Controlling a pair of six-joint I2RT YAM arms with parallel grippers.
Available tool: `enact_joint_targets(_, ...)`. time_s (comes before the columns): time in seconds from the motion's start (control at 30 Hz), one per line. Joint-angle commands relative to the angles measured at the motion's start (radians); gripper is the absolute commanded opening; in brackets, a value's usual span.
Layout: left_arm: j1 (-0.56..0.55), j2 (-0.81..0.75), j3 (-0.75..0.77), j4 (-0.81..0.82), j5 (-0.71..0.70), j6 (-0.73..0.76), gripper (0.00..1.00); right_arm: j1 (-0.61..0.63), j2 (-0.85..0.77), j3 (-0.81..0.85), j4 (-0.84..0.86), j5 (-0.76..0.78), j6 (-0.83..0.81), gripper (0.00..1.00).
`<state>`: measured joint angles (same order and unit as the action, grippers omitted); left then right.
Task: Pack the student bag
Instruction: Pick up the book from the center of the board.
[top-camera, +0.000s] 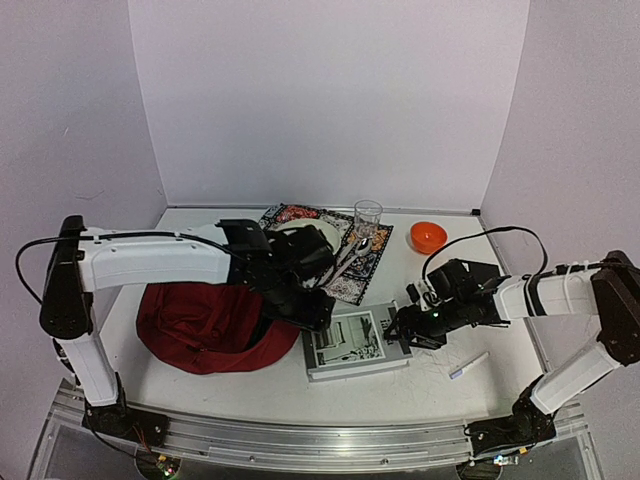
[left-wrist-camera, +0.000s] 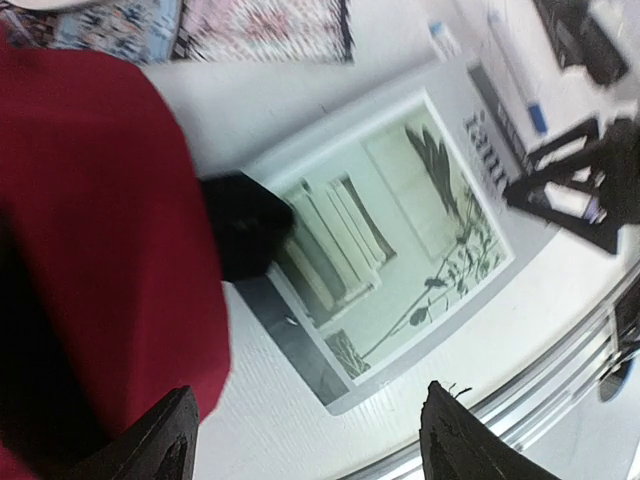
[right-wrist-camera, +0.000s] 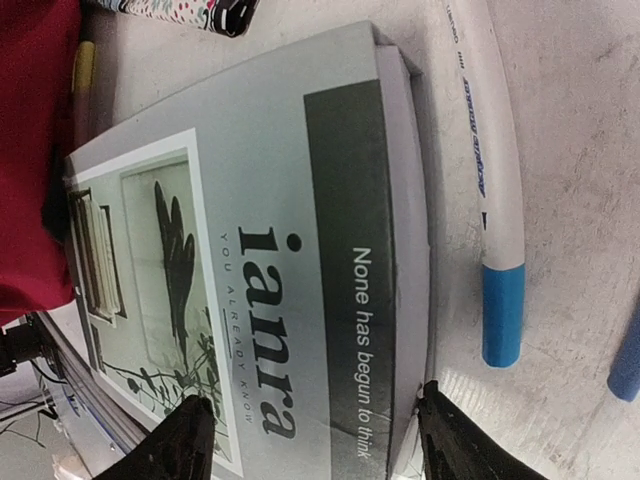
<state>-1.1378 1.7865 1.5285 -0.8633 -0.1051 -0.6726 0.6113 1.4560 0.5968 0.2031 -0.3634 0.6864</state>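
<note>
The student bag (top-camera: 198, 325) is a floppy dark-red backpack lying at the left of the table. In the left wrist view the bag (left-wrist-camera: 90, 220) has a black part (left-wrist-camera: 245, 235) lying on the corner of a grey book (left-wrist-camera: 400, 230). The book (top-camera: 352, 343) lies flat just right of the bag. My left gripper (top-camera: 312, 308) hangs open above the book's near-left corner, with only table between its fingers (left-wrist-camera: 165, 435). My right gripper (right-wrist-camera: 315, 445) is open over the right end of the book (right-wrist-camera: 260, 240), one fingertip (right-wrist-camera: 455, 440) against the book's edge.
A white pen with a blue cap (top-camera: 468, 366) lies right of the book, close to my right gripper (top-camera: 402, 335). Behind are a patterned mat (top-camera: 352, 272) with a plate and spoon, a glass (top-camera: 367, 216) and an orange bowl (top-camera: 428, 236). A metal rail runs along the table's near edge.
</note>
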Motion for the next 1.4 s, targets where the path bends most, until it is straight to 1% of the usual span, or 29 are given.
enact_joint_targets(0.0,-0.066,0.085,0.070,0.043,-0.027,0.016,0.79,-0.003,-0.054,0.001,-0.005,-0.043,0.016,0.61)
enact_joint_targets(0.27,-0.139,0.211,0.138,0.057,-0.146,0.138,0.84,-0.003,-0.086,0.020,0.001,-0.077,0.037,0.37)
enact_joint_targets(0.3,-0.150,0.220,0.143,0.061,-0.166,0.158,0.85,-0.003,-0.087,0.024,0.002,-0.080,0.039,0.35)
enact_joint_targets(0.4,-0.167,0.246,0.157,0.064,-0.210,0.203,0.86,-0.003,-0.090,0.024,0.002,-0.067,0.048,0.34)
enact_joint_targets(0.5,-0.169,0.262,0.155,0.071,-0.211,0.223,0.87,-0.004,-0.086,0.009,0.011,-0.082,0.053,0.25)
enact_joint_targets(0.63,-0.193,0.291,0.151,0.103,-0.219,0.272,0.88,-0.004,-0.099,0.000,0.044,-0.108,0.066,0.24)
enact_joint_targets(0.83,-0.237,0.359,0.180,0.120,-0.273,0.358,0.88,-0.003,-0.087,0.017,0.050,-0.116,0.071,0.19)
enact_joint_targets(1.03,-0.248,0.393,0.207,0.119,-0.342,0.398,0.88,-0.003,-0.104,0.020,0.055,-0.120,0.080,0.18)
enact_joint_targets(1.1,-0.250,0.399,0.206,0.118,-0.370,0.402,0.85,-0.004,-0.103,0.020,0.055,-0.122,0.082,0.17)
enact_joint_targets(1.3,-0.250,0.381,0.196,0.120,-0.425,0.388,0.70,-0.003,-0.104,0.017,0.055,-0.118,0.081,0.17)
enact_joint_targets(1.37,-0.250,0.368,0.187,0.120,-0.439,0.380,0.61,-0.004,-0.105,0.014,0.055,-0.111,0.080,0.18)
